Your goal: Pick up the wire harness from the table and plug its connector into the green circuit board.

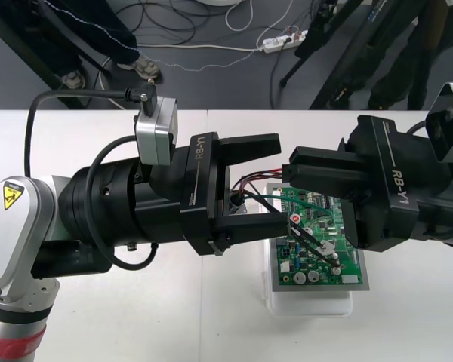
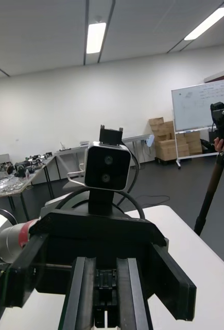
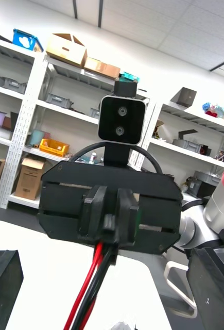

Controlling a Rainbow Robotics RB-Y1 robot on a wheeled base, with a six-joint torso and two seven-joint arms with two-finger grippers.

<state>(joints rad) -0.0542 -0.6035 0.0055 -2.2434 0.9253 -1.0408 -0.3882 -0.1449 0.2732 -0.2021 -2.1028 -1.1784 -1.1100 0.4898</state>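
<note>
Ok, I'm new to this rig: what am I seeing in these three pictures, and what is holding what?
A two-armed robot. The overhead picture shows the table with a green circuit board on a white base. The other two come from a camera on each wrist, so each looks at the opposite hand. The right hand is shut on the wire harness by the board; the left hand is open, its fingers spread around the wires. Whether the plug is seated, I cannot tell.

green circuit board [image 1: 311, 260] on white base [image 1: 309, 303]; red and black wires [image 3: 97, 268]; pale table [image 1: 408, 317].
</note>
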